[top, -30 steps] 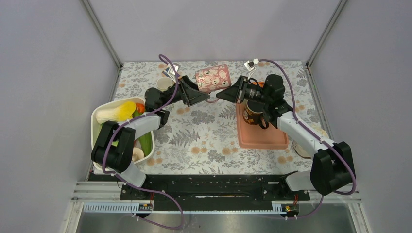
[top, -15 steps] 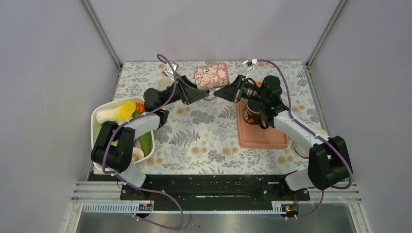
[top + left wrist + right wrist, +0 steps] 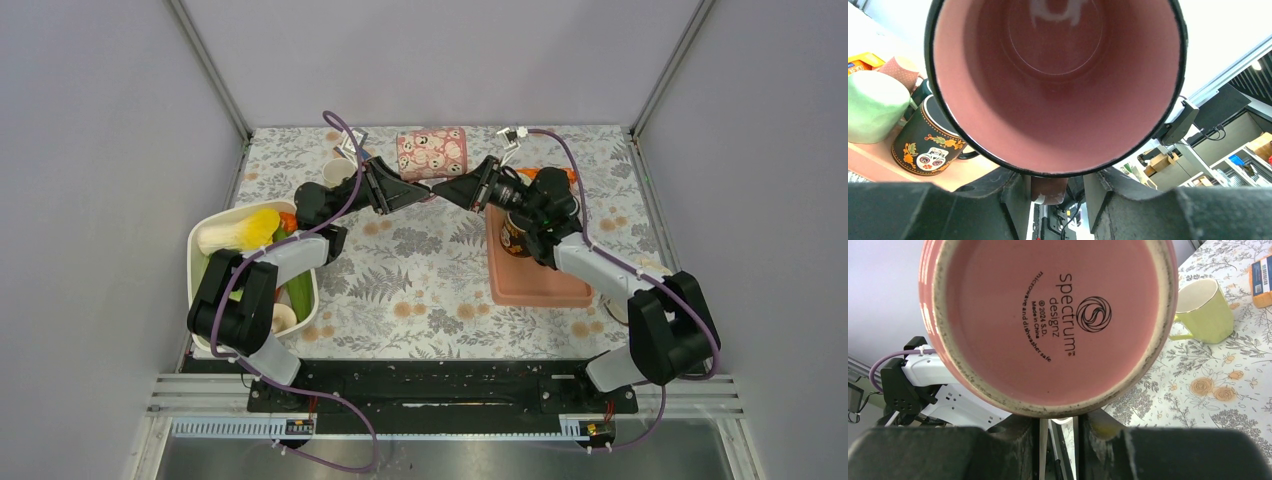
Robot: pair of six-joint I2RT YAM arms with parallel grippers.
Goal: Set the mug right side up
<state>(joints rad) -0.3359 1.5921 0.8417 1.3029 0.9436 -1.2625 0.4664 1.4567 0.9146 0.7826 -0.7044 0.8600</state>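
A pink mug [image 3: 432, 153] with skull-like faces hangs on its side above the back of the table. Its mouth faces the left arm and its base faces the right arm. In the right wrist view the printed base [image 3: 1048, 320] fills the frame, and my right gripper [image 3: 1060, 440] is shut just under it, holding the mug at the handle side. In the left wrist view I look into the pink inside [image 3: 1055, 85]. The handle [image 3: 1048, 190] sits between the fingers of my left gripper [image 3: 1055, 195], touching one finger, with a gap to the other. The two grippers' tips [image 3: 420, 195] [image 3: 447, 192] meet below the mug.
A black skull mug [image 3: 520, 235] stands on a salmon tray [image 3: 540, 285] under the right arm. A white basin [image 3: 205, 235] of vegetables is at the left. A pale yellow cup [image 3: 340, 172] stands behind the left gripper. A green cup [image 3: 873, 105] stands near the tray.
My left gripper's jaws have narrowed around the handle. The mug has shifted slightly back and left, and the right arm has reached further with it.
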